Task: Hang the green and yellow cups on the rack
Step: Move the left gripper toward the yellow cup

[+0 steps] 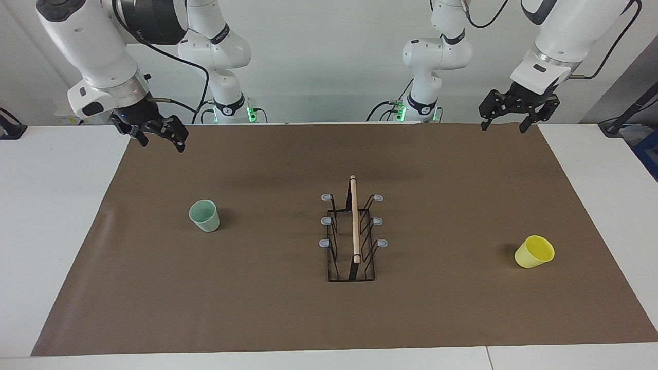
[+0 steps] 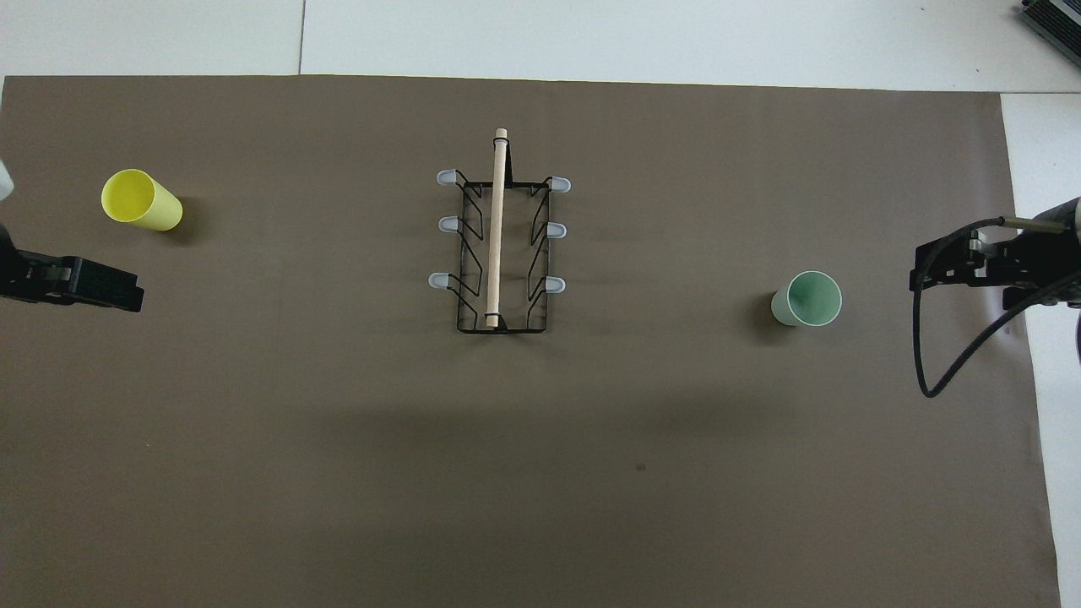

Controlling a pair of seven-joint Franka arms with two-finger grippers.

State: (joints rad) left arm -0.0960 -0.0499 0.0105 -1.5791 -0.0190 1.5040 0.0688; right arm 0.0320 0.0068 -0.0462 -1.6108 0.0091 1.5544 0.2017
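Two cups, green cup, yellow cup, one rack, six pegs

White table, brown mat over it, pale wall

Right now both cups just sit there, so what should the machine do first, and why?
Probably lower the right claw toward the green cup, which stands upright at that arm's end of the table. Both claws are open and holding nothing, the left claw also raised, and no cup hangs on the rack yet. The yellow cup could equally go first.
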